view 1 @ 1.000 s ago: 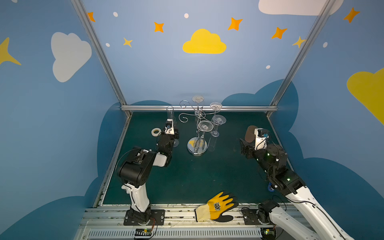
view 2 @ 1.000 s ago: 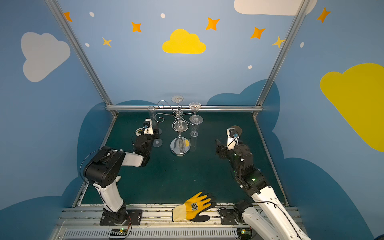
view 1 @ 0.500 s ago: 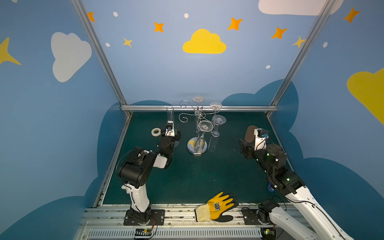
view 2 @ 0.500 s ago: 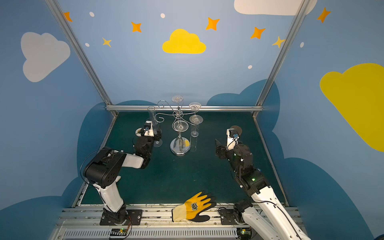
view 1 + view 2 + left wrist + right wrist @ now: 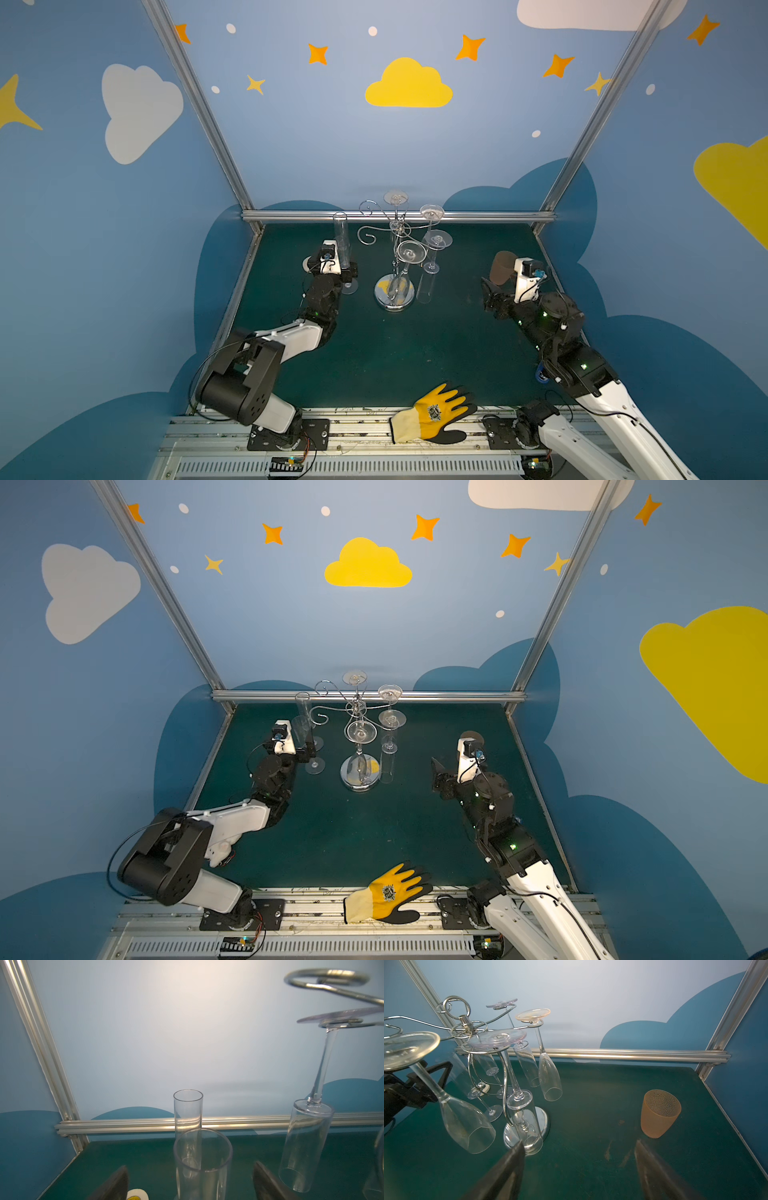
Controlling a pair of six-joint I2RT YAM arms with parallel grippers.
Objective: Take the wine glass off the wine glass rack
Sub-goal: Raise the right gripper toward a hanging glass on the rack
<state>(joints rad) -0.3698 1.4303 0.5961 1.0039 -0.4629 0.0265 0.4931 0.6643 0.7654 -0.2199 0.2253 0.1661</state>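
Left wrist view: we saw L gripper [image 5: 189, 1165] released, fingers [image 5: 116, 1182] apart either side of upright wine glass [image 5: 203, 1167], not touching it. It stood on table [image 5: 374, 353], just left of wine glass rack [image 5: 405, 296] mid-table. R gripper [image 5: 578, 1142] gaped wide, empty.

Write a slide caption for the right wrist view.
Open right tool faces the wine glass rack hung with upside-down glasses; an orange cup stands apart.
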